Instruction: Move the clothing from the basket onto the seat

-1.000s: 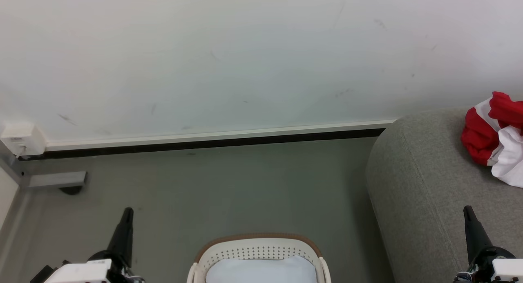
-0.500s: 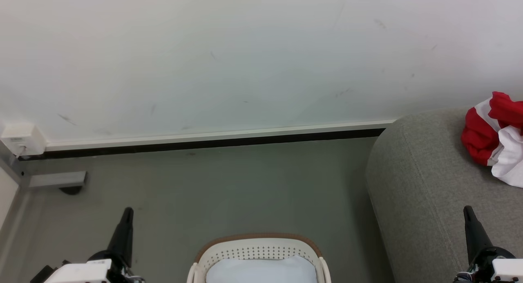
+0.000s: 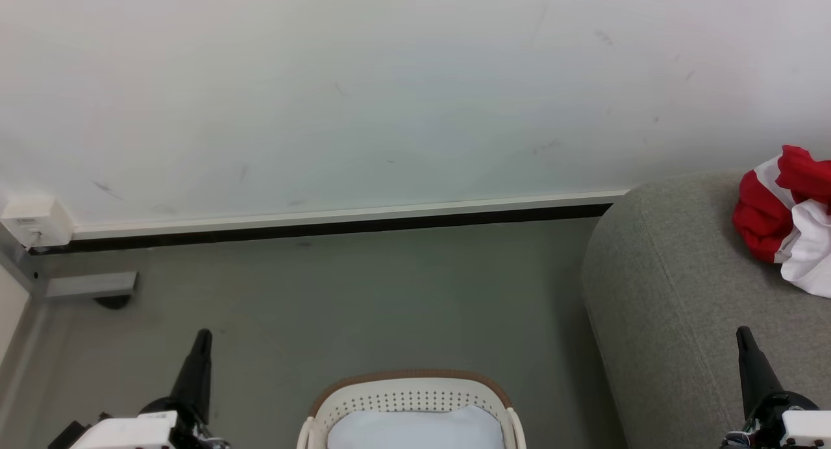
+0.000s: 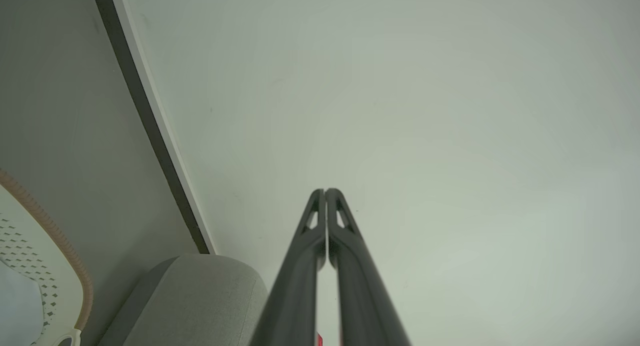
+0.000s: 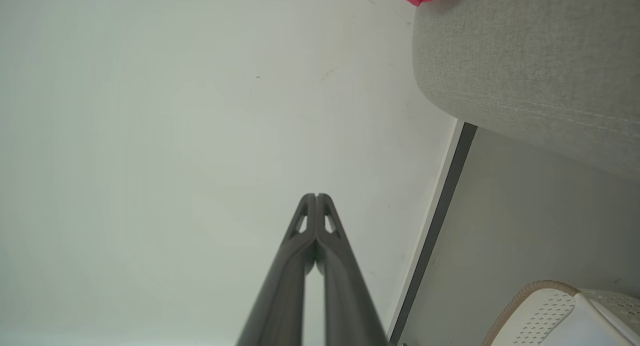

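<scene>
Item one, wall box (image 3: 36,220): cream, fixed low on the wall above the floor's far left corner; it carries a small label, too small to read. Item two, left fingers (image 3: 197,371): mine, dark, pressed together with nothing between them, pointing up over the bare floor (image 3: 389,293); the left wrist view confirms the two tips meeting. Item three, basket (image 3: 409,397): cream, perforated, brown-rimmed, standing on the floor near its front edge, with bare floor between it and the seat; inside it lies a pale bluish-white cloth (image 3: 415,431) and no red fabric that I can see. Item four, seat (image 3: 656,287): grey upholstery with a rounded left end and a seam. Item five, clothing (image 3: 759,222): red with white parts, bunched on top of the seat, back from its left end and running out past the picture's right edge. Item six, right fingers (image 3: 753,364): mine, likewise closed on nothing, over the seat's front edge. Changes over the last second: none; fingers, basket and clothing all sit where they sat. Judgement: the garment is already out of the basket and on the seat, so the task looks done and I appear to be at rest. Brands or legible writing: none found.
</scene>
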Controlling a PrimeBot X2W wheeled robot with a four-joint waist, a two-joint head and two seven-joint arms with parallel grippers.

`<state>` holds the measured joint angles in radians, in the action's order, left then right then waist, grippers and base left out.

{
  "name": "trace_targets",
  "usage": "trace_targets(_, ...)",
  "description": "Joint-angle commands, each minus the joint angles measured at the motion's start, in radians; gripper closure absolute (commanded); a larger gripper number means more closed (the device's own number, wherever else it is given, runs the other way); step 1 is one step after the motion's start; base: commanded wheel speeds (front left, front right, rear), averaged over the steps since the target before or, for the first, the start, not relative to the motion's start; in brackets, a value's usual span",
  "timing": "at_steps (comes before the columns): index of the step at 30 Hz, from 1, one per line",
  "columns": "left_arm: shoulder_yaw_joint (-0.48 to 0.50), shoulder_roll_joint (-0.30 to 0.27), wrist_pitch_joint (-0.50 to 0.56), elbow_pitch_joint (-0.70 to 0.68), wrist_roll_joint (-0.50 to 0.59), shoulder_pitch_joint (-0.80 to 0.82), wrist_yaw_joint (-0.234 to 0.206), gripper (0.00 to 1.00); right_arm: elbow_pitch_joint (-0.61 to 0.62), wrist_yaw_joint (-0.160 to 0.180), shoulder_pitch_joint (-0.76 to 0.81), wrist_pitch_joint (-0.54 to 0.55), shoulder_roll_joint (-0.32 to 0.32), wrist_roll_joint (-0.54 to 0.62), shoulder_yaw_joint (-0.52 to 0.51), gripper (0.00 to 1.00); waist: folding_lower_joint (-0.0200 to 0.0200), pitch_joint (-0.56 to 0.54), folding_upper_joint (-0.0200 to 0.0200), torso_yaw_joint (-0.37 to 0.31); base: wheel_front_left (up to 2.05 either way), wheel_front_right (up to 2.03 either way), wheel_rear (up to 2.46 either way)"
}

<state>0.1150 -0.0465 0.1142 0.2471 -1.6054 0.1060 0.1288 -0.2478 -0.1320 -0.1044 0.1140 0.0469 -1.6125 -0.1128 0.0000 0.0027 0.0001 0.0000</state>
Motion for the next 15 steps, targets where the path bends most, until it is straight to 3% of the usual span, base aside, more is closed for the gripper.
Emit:
trace_targets(1,0.001,-0.007,0.004,-0.003,-0.014,0.009,0.004,1.00,0.005,0.002,-0.011,0.003,0.006,-0.001,-0.004,1.00,0.0000,0.000,-0.0001,0.000,0.00,0.00,0.00)
trace_targets(15,0.001,-0.007,0.004,-0.003,-0.014,0.009,0.004,1.00,0.005,0.002,-0.011,0.003,0.006,-0.001,-0.004,1.00,0.0000,0.000,-0.0001,0.000,0.00,0.00,0.00)
